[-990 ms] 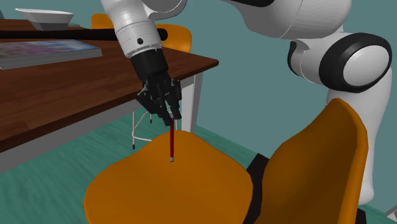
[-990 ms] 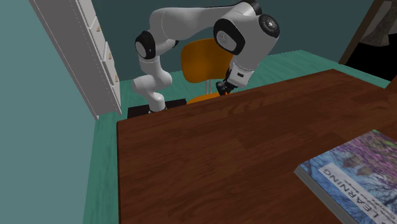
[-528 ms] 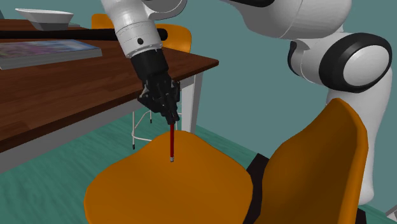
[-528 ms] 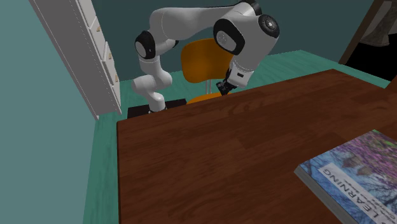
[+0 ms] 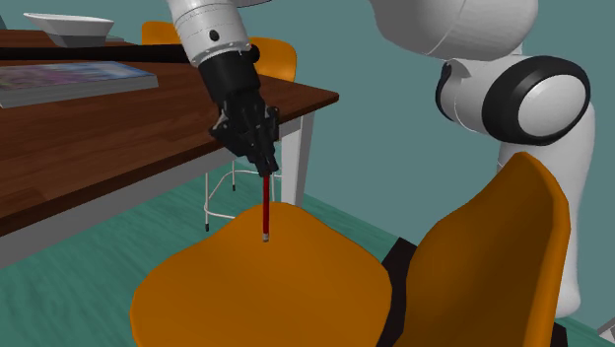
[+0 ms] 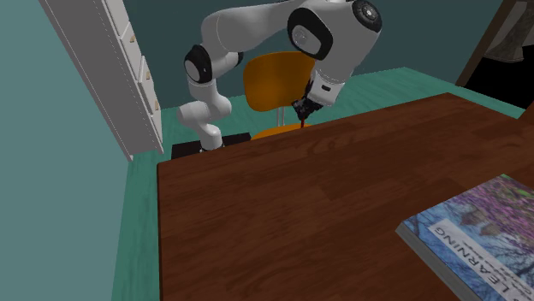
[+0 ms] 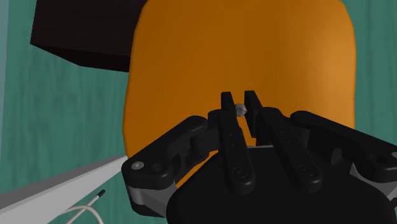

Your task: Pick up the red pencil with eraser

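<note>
The red pencil (image 5: 267, 206) hangs nearly upright from my black gripper (image 5: 268, 172), its grey tip just above the orange chair seat (image 5: 276, 286). The gripper is shut on the pencil's upper end, beside the corner of the brown table (image 5: 296, 99). In the wrist view the two fingers (image 7: 229, 121) clasp the pencil's small grey end (image 7: 240, 109) over the orange seat (image 7: 191, 57). In the second exterior view the gripper (image 6: 302, 111) sits just past the brown table's far edge (image 6: 282, 141), in front of the orange chair back (image 6: 274, 81).
A book (image 5: 69, 79) and a white bowl (image 5: 67, 28) lie on the table. A second orange chair (image 5: 276, 54) stands behind it. The chair's backrest (image 5: 493, 266) rises in the shoulder view's right. A white shelf unit (image 6: 111, 68) stands by the stand.
The gripper has risen a little with the pencil held in it, so the pencil's tip now hangs slightly higher over the seat. The arm's upper links shifted upward.
</note>
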### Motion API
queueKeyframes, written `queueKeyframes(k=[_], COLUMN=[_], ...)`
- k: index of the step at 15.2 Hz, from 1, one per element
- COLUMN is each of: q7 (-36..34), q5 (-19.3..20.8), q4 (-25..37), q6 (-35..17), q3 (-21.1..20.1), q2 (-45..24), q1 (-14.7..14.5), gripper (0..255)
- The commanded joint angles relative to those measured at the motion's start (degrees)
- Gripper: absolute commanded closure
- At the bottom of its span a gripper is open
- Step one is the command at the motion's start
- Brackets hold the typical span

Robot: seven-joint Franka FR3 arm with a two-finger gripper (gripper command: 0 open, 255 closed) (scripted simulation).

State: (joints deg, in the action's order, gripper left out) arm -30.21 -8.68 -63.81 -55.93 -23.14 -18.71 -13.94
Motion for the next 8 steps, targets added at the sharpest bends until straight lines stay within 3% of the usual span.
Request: queueKeyframes(k=[1, 8], q7=[-0.8, -4.9], q5=[0.1, 1.4], q4=[3.4, 20.3], q6=[2.1, 11.7], q3=[-0.1, -1.5], q2=[-1.3, -8.5], q1=[-0.5, -3.0], gripper=[255, 255])
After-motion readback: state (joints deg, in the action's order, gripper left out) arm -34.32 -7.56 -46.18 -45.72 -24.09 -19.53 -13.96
